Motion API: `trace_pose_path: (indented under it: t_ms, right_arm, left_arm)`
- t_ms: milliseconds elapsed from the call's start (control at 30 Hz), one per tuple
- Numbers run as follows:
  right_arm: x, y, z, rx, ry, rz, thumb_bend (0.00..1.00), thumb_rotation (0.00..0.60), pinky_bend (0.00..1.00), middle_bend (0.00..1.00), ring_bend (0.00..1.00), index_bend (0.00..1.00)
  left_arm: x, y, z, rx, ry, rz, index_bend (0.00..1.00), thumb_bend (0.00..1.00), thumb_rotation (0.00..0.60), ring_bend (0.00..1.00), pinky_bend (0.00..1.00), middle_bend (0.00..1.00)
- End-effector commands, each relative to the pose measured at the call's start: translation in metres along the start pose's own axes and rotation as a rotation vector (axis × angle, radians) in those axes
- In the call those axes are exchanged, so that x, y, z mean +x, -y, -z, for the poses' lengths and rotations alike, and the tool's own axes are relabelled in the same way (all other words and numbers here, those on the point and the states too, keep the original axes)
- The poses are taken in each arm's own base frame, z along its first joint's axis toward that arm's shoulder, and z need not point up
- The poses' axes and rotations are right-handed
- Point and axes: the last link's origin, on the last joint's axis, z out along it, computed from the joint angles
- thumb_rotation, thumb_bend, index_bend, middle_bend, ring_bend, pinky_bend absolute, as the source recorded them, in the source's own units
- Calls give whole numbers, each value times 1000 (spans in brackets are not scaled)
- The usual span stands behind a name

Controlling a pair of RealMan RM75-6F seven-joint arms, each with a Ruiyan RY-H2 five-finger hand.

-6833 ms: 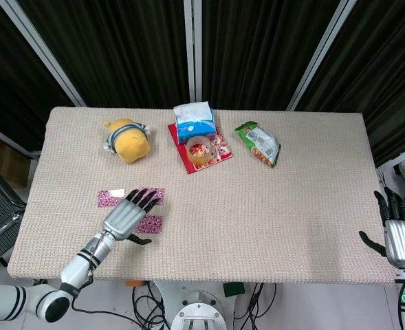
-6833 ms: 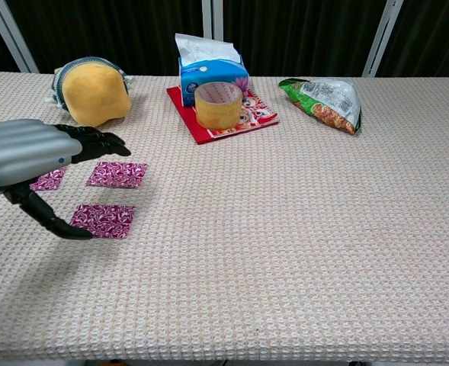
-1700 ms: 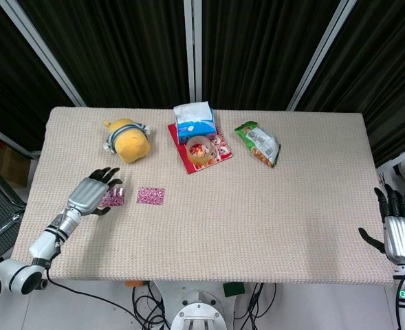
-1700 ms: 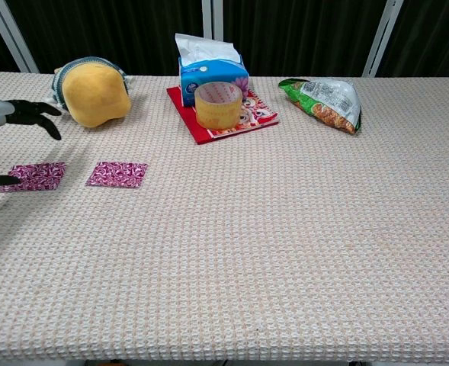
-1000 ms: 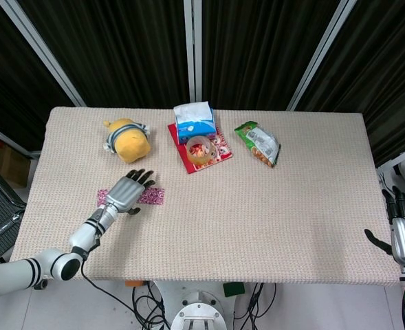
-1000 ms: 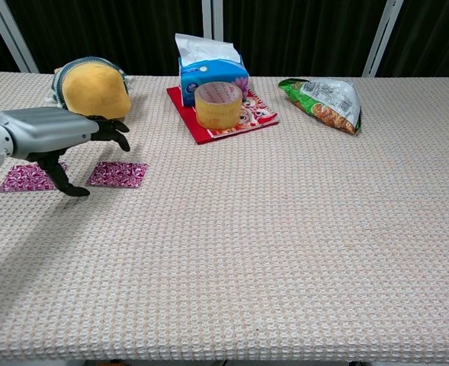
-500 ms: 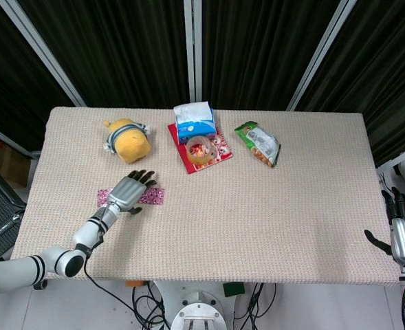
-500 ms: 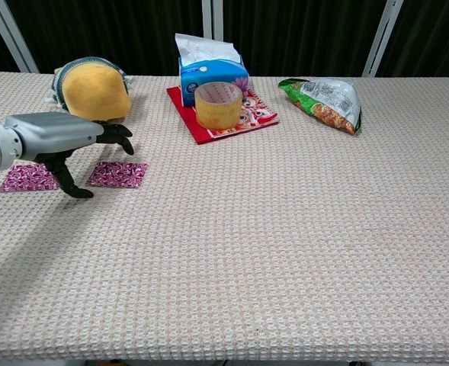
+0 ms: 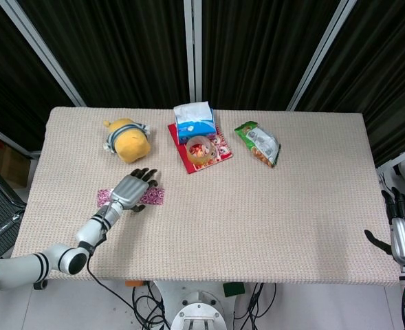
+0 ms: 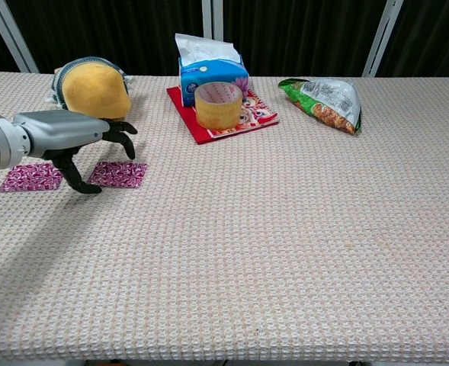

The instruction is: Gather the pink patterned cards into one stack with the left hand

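Two spots of pink patterned cards lie on the woven table near its left side. The left pink card (image 10: 31, 177) lies bare, also seen as a pink strip (image 9: 104, 197) beside my wrist. The right pink card (image 10: 120, 174) lies under my left hand (image 10: 65, 135), whose dark fingers (image 10: 122, 131) hover spread above it and whose thumb reaches down beside its left edge. In the head view my left hand (image 9: 131, 190) covers only part of that right card (image 9: 152, 198). It holds nothing. My right hand (image 9: 403, 232) hangs off the table's right edge, fingers extended and empty.
At the back stand a yellow plush toy (image 9: 128, 139), a blue tissue box (image 9: 194, 119), a tape roll (image 9: 199, 150) on a red booklet (image 9: 220, 148), and a green snack bag (image 9: 258, 143). The table's front edge (image 9: 202, 280) runs near my left forearm.
The front card is gone from its spot seen 6.8 s ago. In the last second my left hand slid right and lower over the right card. The right hand stayed put.
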Motion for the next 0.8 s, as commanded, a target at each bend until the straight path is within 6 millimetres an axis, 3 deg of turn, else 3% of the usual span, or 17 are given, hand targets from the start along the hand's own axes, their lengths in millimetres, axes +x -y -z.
trace_pose_path:
  t_ms: [33,233,467,800]
  right_arm:
    - [0,0,0,0,0,1,490,553,0,0,0,0]
    - [0,0,-1,-1,4,1,490,552,0,0,0,0]
    - [-1,1,-2,1,5,-2,490,552,0,0,0,0]
    - [1,0,-1,-2,0,-2,491,550,0,0,0,0]
  left_arm:
    - [0,0,-1,3,2,-5,253,259,600,0,105,9]
    - [-2,1,-2,8,9,-13,267,262,600,0,105,11]
    - [-2,1,-2,9,-9,-5,396,284,600,0,109,31]
    - [3,9,14,23,-50,62,401,284,600,0,110,33]
